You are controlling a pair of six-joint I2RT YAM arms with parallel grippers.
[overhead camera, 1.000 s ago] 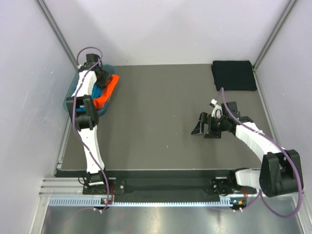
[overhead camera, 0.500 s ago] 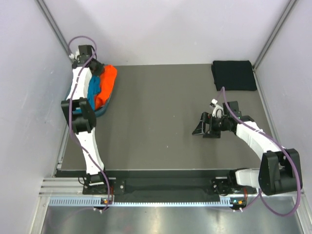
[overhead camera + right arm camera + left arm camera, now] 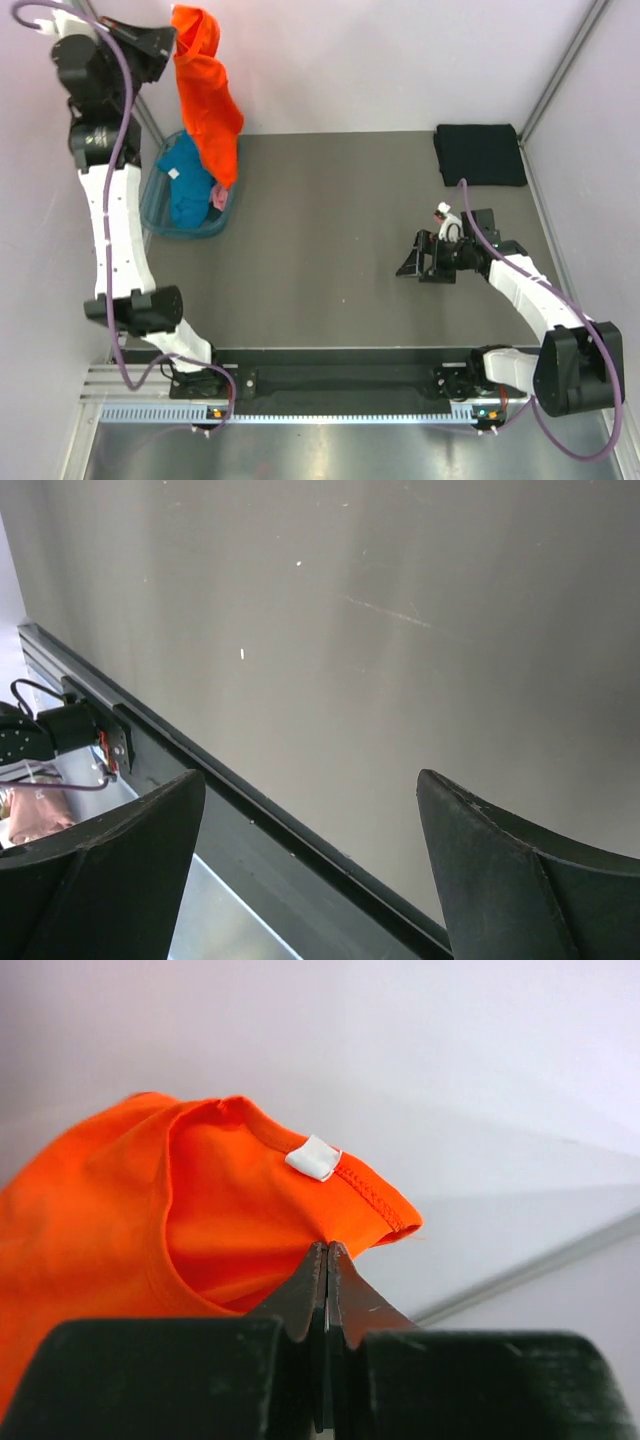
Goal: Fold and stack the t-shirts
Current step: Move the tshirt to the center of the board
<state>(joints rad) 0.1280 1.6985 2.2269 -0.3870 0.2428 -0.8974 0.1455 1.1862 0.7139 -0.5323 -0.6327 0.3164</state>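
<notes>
High at the back left, my left gripper [image 3: 172, 38] is shut on the neckline of the bright orange t-shirt [image 3: 207, 95], which hangs from it above the basket. The left wrist view shows the closed fingertips [image 3: 327, 1250] pinching the orange t-shirt [image 3: 150, 1210] just below its white label. A teal t-shirt [image 3: 187, 190] and a bit of a pink one [image 3: 218, 201] lie in the basket. The black t-shirt [image 3: 479, 153] lies folded at the back right. My right gripper [image 3: 412, 258] stands open over the bare table, with nothing between its fingers [image 3: 500, 850].
The translucent blue-green basket [image 3: 158, 218] stands at the table's left edge under the hanging shirt. White walls close in the back and both sides. The right wrist view looks across the grey tabletop [image 3: 400, 630] to the dark rail [image 3: 280, 820] at its near edge.
My left gripper shut on the orange t-shirt in the basket and rose high, pulling it out so that it now hangs. The right arm barely moved.
</notes>
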